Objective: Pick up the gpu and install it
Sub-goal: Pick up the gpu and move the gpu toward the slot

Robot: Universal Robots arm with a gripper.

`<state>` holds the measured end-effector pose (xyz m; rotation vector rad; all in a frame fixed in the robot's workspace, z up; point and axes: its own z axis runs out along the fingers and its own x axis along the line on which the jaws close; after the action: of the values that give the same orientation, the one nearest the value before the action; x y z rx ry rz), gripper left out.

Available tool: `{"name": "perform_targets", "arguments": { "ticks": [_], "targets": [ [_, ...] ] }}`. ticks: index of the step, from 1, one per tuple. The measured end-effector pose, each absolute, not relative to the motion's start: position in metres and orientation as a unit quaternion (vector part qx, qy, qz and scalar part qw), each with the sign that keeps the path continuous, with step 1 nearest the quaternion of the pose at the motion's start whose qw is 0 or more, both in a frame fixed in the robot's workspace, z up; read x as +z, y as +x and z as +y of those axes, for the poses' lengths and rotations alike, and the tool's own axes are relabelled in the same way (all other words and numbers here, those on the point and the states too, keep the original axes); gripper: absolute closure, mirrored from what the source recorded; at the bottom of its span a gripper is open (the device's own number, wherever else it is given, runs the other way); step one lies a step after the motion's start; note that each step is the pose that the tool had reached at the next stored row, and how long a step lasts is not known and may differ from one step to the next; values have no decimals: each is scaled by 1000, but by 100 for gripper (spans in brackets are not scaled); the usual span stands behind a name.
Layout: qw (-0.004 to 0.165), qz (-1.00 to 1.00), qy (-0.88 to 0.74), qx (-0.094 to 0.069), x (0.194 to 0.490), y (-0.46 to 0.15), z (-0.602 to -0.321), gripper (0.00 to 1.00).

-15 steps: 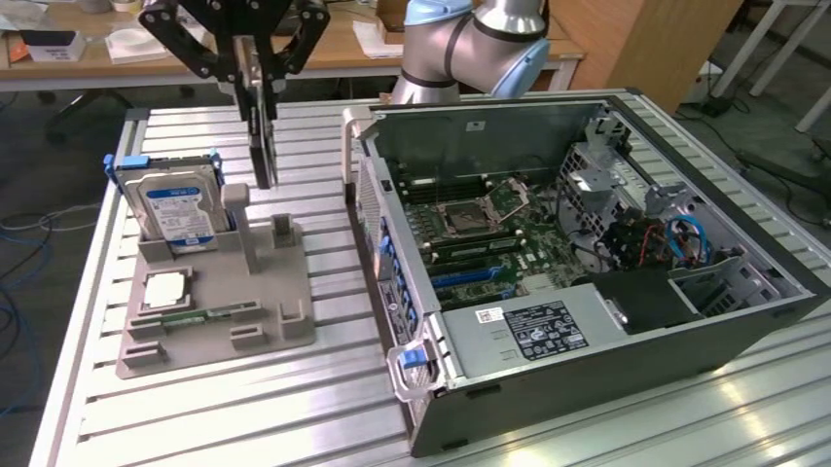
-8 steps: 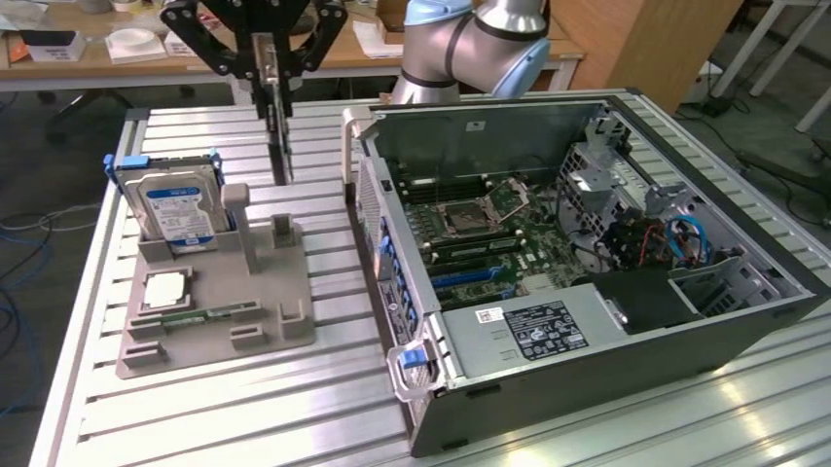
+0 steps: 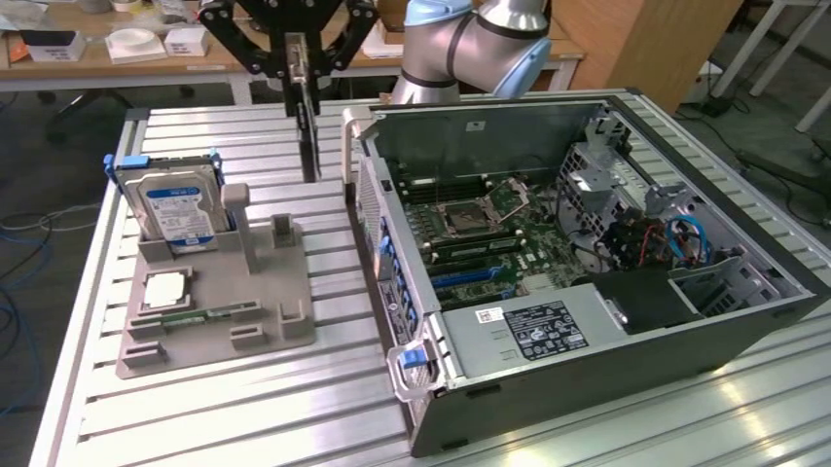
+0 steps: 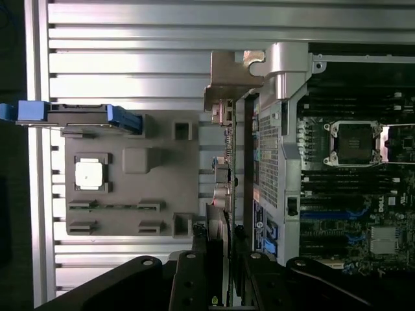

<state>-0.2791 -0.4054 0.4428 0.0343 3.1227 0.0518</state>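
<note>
**Figure. Card held above the bench, exterior and wrist views.** The gripper [image 3: 300, 60] stood closed on the gpu [image 3: 307, 126], its two black fingers [image 3: 278, 56] pressing the opposite faces of the thin card at its upper end. The card hung edge-on and upright, straight down from the fingers, over the slatted aluminium table [image 3: 195, 409]. Whether its lower end touched the table could not be told.

In the wrist view the gripper [image 4: 219, 262] looked along the length of the gpu [image 4: 224, 175]. The card's metal end bracket [image 4: 230, 78] lay at the end farthest from the fingers [image 4: 192, 265].

To the exterior view's left of the fingers and lower down, a grey fixture tray [image 3: 221, 292] lay on the table, apart from the card. It carried an upright blue-labelled hard drive [image 3: 178, 209], a square processor chip [image 3: 165, 289] and a small green memory stick [image 3: 208, 314].

To the exterior view's right of the fingers, just beside the hanging card, stood the open computer case [image 3: 624, 321]. Its motherboard [image 3: 500, 253] and empty processor socket [image 3: 470, 214] were exposed. The card was outside the case, between the case wall and the tray.

Behind the fingers rose the blue-and-silver robot arm [image 3: 468, 39].
</note>
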Motion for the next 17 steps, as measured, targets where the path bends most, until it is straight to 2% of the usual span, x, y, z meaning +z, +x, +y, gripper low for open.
{"name": "perform_targets", "arguments": {
  "ticks": [17],
  "targets": [
    [8,1000,11,17,443,-231,-407,74]
  ]
}}
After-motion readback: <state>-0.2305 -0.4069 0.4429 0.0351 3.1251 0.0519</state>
